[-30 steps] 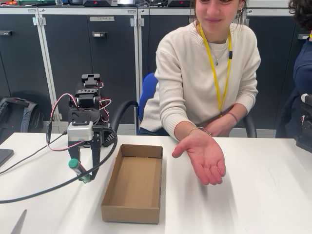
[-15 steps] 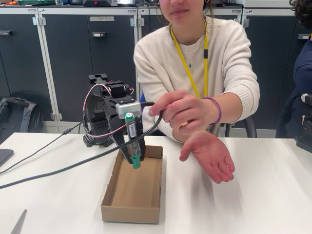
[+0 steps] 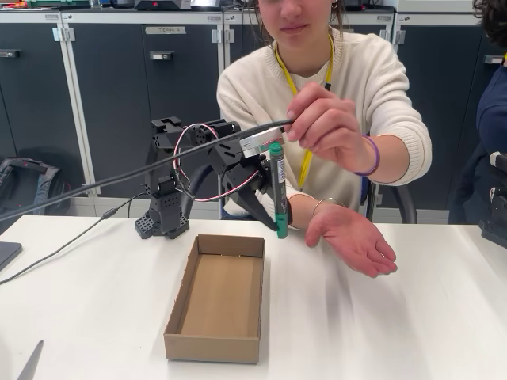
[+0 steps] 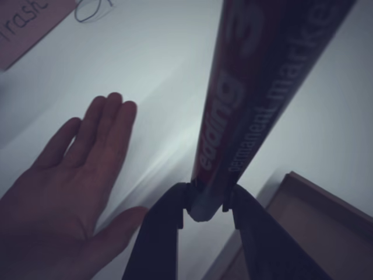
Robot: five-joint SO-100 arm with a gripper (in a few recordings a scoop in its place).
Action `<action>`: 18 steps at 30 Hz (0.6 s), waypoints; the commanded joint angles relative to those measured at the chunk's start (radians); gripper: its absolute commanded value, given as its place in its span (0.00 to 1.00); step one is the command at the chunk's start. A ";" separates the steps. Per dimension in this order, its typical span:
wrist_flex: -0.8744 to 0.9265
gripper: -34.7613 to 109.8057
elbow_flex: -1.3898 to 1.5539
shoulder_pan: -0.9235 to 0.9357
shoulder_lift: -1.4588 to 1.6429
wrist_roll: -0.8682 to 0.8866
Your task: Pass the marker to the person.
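Near edge of the fixed view: open cardboard box (image 3: 215, 297) sits lower centre on the white table (image 3: 412, 317), nothing in it as far as I can see. Just past its far rim, centre frame, the gripper (image 3: 279, 214) holds the marker (image 3: 276, 188) upright in the air, green cap up, green end down, jaws clamped on the lower barrel. Wrist view confirms: both fingers pinch the marker (image 4: 256, 99) tight, print readable along the body.

Right of centre, the person's open hand (image 3: 354, 241) waits palm up, near the marker's lower end but not touching it; same palm shows lower left in the wrist view (image 4: 64, 192). Her other hand (image 3: 326, 123) is raised above, pinching the black cable (image 3: 142, 170) near the marker cap.

Behind, the person (image 3: 348, 87) sits upper centre-right against dark cabinets (image 3: 119, 95).

Progress: pickup and carry look done, marker is almost at the palm. Left: close the last gap over the palm, release. Handover not yet made.
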 commanded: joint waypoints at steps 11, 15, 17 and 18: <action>-0.066 0.21 0.117 -0.156 0.153 0.038; -0.083 0.21 0.150 -0.189 0.190 0.046; -0.083 0.21 0.150 -0.206 0.202 0.058; -0.074 0.21 0.147 -0.213 0.206 0.066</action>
